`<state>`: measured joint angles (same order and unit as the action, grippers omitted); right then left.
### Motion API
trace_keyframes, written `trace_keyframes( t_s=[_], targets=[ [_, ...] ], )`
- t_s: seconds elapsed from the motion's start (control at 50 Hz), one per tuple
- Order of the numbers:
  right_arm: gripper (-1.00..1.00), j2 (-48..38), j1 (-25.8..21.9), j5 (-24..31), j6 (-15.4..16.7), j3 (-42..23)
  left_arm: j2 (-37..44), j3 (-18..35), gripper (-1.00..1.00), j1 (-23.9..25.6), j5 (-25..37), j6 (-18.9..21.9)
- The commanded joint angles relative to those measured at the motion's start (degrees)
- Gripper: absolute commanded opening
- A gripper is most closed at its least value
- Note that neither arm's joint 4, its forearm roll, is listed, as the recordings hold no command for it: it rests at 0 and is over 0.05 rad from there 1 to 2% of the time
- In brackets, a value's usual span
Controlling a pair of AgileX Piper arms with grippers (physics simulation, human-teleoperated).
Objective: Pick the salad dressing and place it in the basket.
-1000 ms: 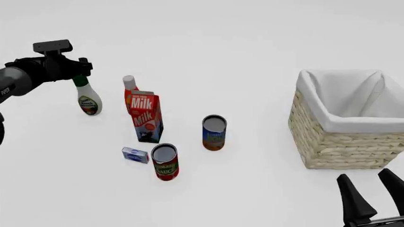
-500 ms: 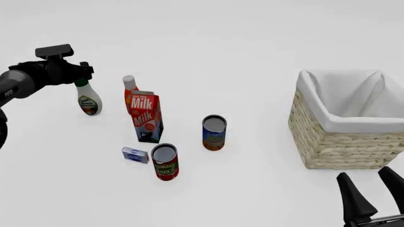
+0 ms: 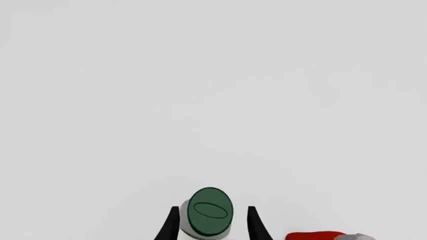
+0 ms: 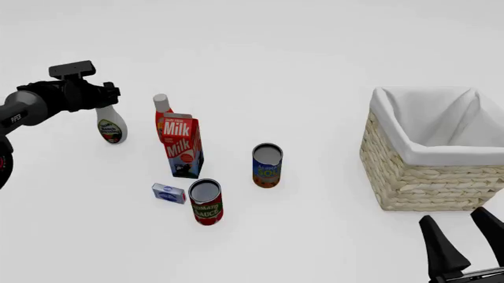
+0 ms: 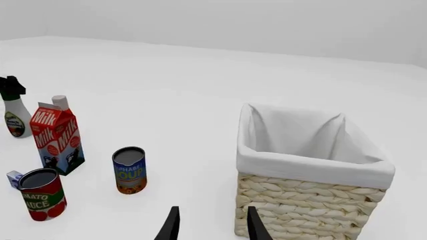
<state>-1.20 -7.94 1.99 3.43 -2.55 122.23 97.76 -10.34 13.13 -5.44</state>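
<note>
A white tabletop [image 4: 315, 53] seen from above and slightly behind two robot arms. Toward the table's left edge, the salad dressing [image 4: 110, 128] stands on the table with its neck inside the open left gripper [image 4: 105, 96]. The bottle's long axis is near vertical, cap up and wide base down, with the base leaning slightly toward the table's right side. The base touches the surface. It is a small white pear-shaped bottle with a colourful oval label on its belly; the left wrist view shows its dark green round cap [image 3: 211, 211] from above, sitting between the two dark fingers [image 3: 168, 227], which are open, with a gap on either side of the neck.

Just right of the dressing stands a red bottle with a white cap [image 4: 162, 104], and directly in front of that a red milk carton [image 4: 183, 145]. Nearer the front edge are a small blue box [image 4: 169, 193], a red tomato sauce can [image 4: 206, 201] and a blue and orange can [image 4: 267, 165], the cans upright and the box lying flat.

The basket [image 4: 431, 177], square pale wicker with white cloth folded over its rim, sits at the table's right edge, well apart from the dressing.

The right gripper [image 4: 466, 239] rests low at the front right corner, its two dark fingers spread apart with nothing between them.
</note>
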Motion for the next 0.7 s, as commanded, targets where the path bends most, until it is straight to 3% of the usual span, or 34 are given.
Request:
trace_keyframes(
  t_s=[0.02, 0.42, 0.7],
  targets=[
    [1.00, 0.94, 0.03, 0.89, -0.04, -0.08, -0.16, -1.12, -1.00, -0.56, -0.75, 0.84],
    [1.00, 1.01, 0.32, 0.50, -0.42, 0.29, -7.35, -3.48, -1.00, -2.26, -4.34, 3.25],
    [1.00, 0.73, -0.14, 1.18, -0.54, -0.80, -16.11, 3.58, -1.00, 3.63, 3.49, 4.38]
  ],
)
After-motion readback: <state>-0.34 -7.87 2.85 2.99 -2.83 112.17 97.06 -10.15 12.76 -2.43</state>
